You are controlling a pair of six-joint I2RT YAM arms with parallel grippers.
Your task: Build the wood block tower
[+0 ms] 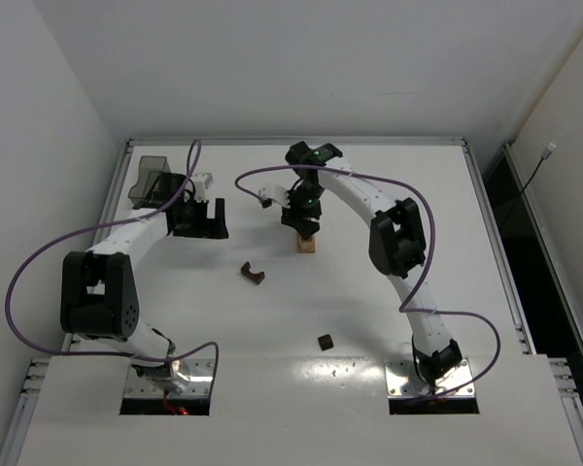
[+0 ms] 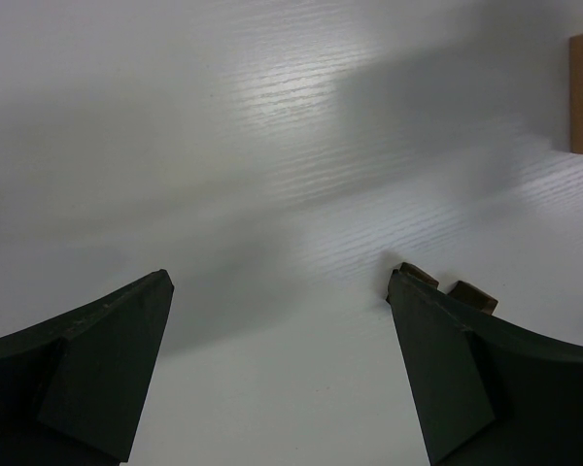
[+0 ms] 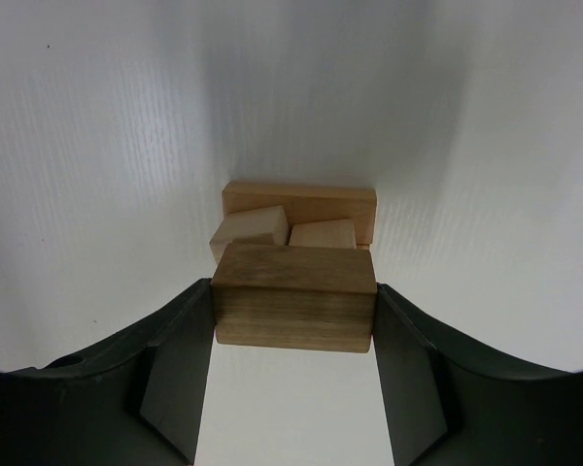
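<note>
Blocks of light tan wood make up the little wood block tower [image 1: 306, 243]. It stands on the white table [image 1: 223, 320], out past the middle. We see the right gripper [image 3: 293, 313] right over the tower. It is pinching a tan wooden brick [image 3: 293, 291] by its two short ends, with one black finger on each end. Under the brick, the wrist view shows two small pale blocks [image 3: 250, 230] side by side on a flat tan base block [image 3: 301, 199]. We cannot tell if the brick sits on those two small blocks or is just above them.

The left gripper [image 2: 280, 282] is to the left of the tower, well apart from it, with its fingers spread wide. It hangs low over the table. A dark brown arch block [image 1: 254, 275] lies left of the tower and a bit closer to the arm bases. In the left wrist view it peeks out from behind one finger. A small dark brown cube [image 1: 325, 341] sits by itself on the near side of the tower, closer still to the bases. A see-through grey plastic bin [image 1: 151, 181] stands far to the left of the tower, just behind the left gripper.
</note>
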